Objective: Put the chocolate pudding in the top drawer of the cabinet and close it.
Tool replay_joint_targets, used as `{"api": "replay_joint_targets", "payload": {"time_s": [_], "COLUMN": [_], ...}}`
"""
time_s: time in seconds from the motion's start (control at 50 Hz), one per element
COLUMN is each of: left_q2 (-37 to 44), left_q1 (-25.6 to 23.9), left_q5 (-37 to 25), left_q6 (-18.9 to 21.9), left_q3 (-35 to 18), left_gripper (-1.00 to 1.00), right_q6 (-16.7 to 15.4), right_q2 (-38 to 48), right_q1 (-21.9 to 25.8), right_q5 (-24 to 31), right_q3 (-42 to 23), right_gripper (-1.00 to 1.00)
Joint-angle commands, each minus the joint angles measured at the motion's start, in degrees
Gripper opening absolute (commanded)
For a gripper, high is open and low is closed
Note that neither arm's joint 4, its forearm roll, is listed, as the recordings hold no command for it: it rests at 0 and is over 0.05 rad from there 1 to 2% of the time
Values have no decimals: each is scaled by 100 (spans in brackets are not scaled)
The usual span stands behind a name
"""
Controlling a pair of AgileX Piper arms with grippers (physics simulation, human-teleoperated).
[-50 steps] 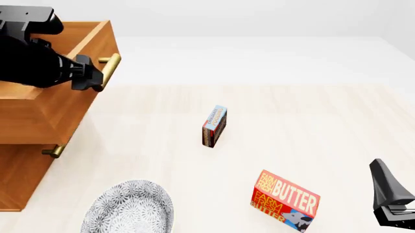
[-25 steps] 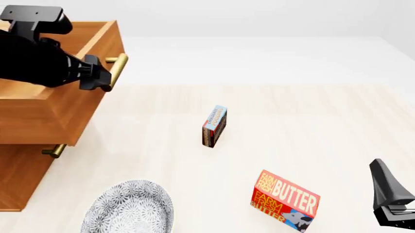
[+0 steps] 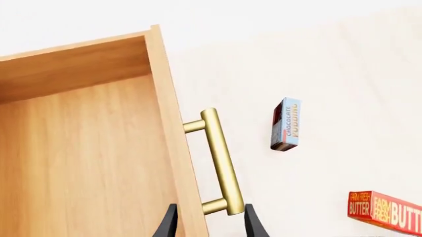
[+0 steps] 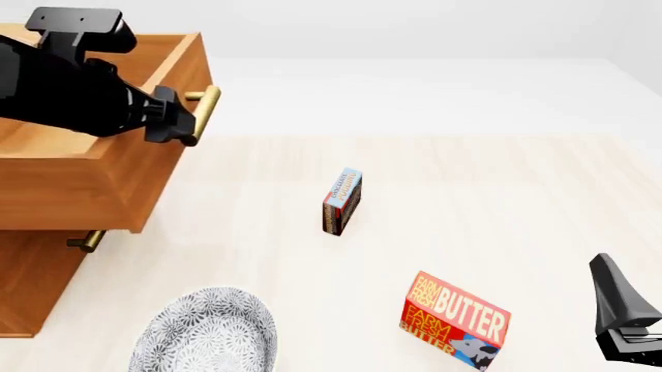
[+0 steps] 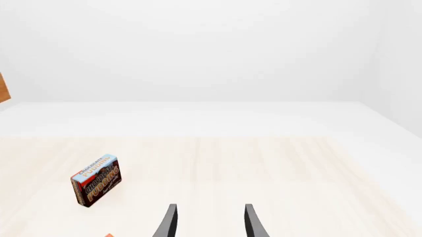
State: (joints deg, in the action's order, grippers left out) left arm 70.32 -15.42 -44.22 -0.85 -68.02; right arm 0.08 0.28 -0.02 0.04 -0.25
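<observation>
The chocolate pudding, a small brown box with blue print, stands on its edge mid-table; it also shows as the pudding in the left wrist view and the pudding in the right wrist view. The cabinet stands at the left, its top drawer pulled well out. My left gripper is at the drawer's brass handle. Its fingers stand apart, straddling the handle's end and the drawer front. My right gripper hangs open at the near right, holding nothing.
A red butter box lies near the front, right of centre. A patterned grey plate sits at the front left, below the open drawer. The lower drawer's handle shows beneath the top drawer.
The top drawer has slid further out to the right, and my left gripper moved with its handle. The pudding, butter box and right gripper have not moved.
</observation>
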Motion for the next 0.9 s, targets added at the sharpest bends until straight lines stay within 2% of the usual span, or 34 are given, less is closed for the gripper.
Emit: {"api": "replay_joint_targets", "payload": {"time_s": [0.02,0.9], "left_q2": [530,671], "left_q1": [89,-398], "left_q5": [38,175], "left_q6": [-131,-341], "left_q3": [129,39], "left_gripper": [100,100], "right_q6": [-1,1], "right_q2": [0,0], "right_q1": [-1,-1], "right_q5": [0,0], "right_q3": [0,0], "right_gripper": [100,100]}}
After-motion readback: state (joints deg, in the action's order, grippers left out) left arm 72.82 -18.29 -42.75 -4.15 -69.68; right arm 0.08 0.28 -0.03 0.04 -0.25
